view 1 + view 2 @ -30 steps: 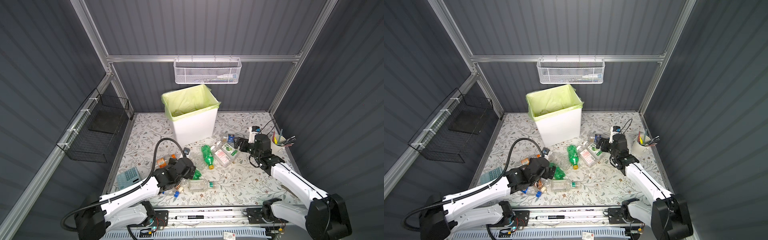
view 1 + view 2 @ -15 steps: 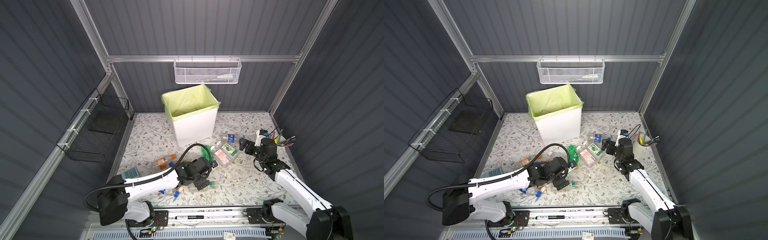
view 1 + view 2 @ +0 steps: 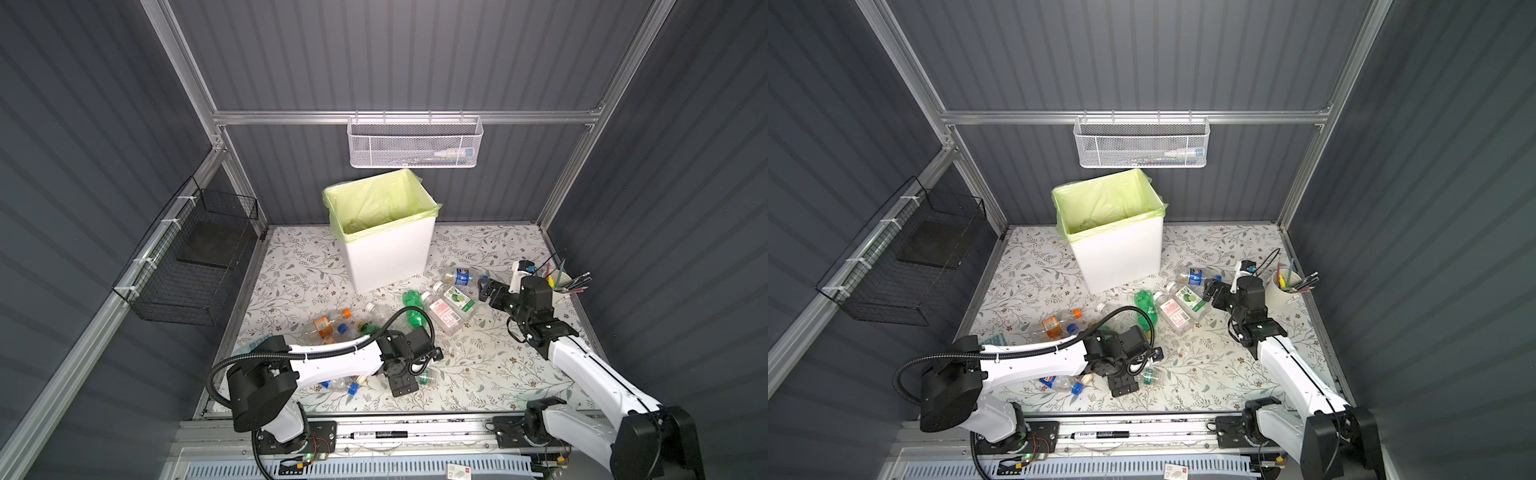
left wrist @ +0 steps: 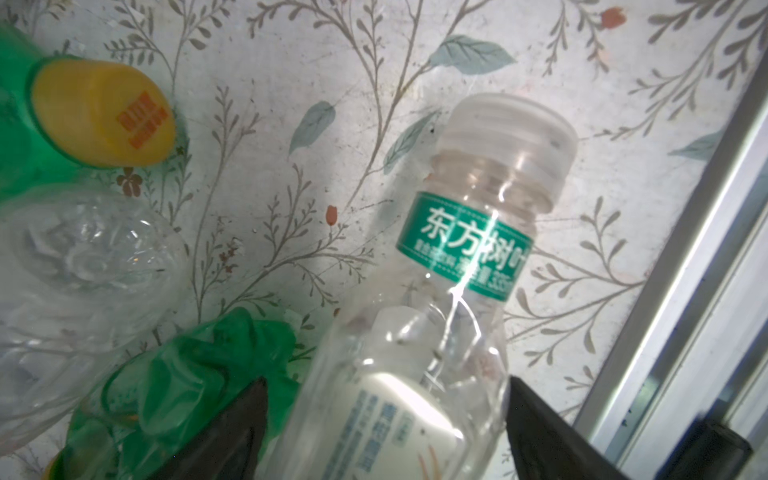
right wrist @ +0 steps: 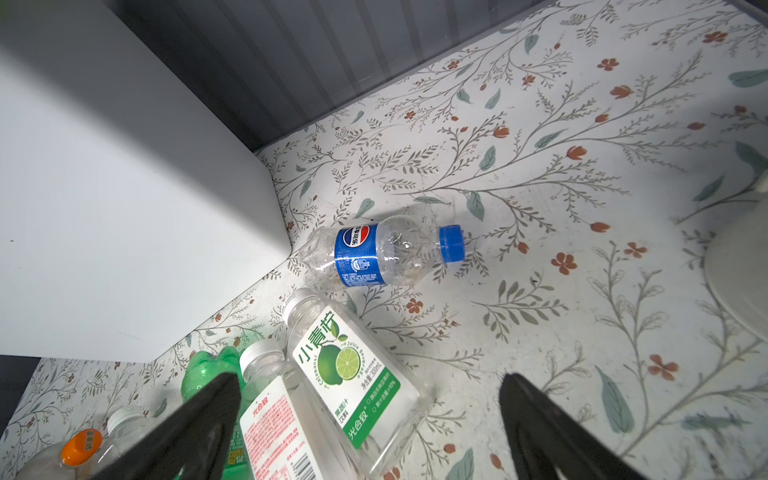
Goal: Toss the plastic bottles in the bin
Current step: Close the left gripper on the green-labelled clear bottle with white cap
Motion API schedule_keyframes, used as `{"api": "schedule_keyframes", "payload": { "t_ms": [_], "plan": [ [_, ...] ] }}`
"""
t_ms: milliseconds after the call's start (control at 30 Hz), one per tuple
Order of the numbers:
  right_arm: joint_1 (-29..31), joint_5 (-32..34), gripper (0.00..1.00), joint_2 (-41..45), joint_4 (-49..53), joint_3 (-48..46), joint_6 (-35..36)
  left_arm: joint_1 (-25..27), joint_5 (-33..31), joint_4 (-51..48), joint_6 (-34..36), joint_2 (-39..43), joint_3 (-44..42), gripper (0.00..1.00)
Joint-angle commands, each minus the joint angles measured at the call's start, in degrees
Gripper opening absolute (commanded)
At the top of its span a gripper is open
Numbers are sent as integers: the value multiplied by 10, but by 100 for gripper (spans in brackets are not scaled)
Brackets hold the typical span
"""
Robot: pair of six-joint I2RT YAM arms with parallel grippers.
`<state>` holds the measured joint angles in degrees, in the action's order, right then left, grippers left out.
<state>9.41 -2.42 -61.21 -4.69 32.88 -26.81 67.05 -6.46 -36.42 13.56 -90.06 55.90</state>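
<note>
While the left claw (image 4: 386, 384) sits spread around a clear green-label bottle (image 4: 461, 245) lying on the desk (image 4: 332, 124) well in front of the bin (image 3: 386, 262), I can't tell if it's actually touching it. Right claw (image 5: 370, 378) is wide open, empty, hovering just right of the lime-label bottle (image 5: 332, 357) close to the bin's front right corner. More bottles (image 3: 328, 326) lie before the bin.

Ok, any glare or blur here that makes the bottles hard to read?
Left wrist view: a glare streak runs down the clear bottle with the green band, its lower label washed out and soft; the yellow cap is slightly blurred. Right wrist view: the blue-label bottle is sharp, the gripper fingers soft. Both top views: even light, the bin crisp.
</note>
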Motion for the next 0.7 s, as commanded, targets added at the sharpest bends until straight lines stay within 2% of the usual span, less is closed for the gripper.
{"api": "schedule_keyframes", "payload": {
  "t_ms": [0,333,667],
  "plan": [
    [-4,-5,99,-4,1,-3,-3,2,21,-18,10,-9,15,88],
    [-10,-9,99,-8,0,-3,-4,4,31,0,10,-25,11,80],
    [-18,-15,99,-7,2,-5,-5,4,43,10,10,-33,13,63]
  ]
}}
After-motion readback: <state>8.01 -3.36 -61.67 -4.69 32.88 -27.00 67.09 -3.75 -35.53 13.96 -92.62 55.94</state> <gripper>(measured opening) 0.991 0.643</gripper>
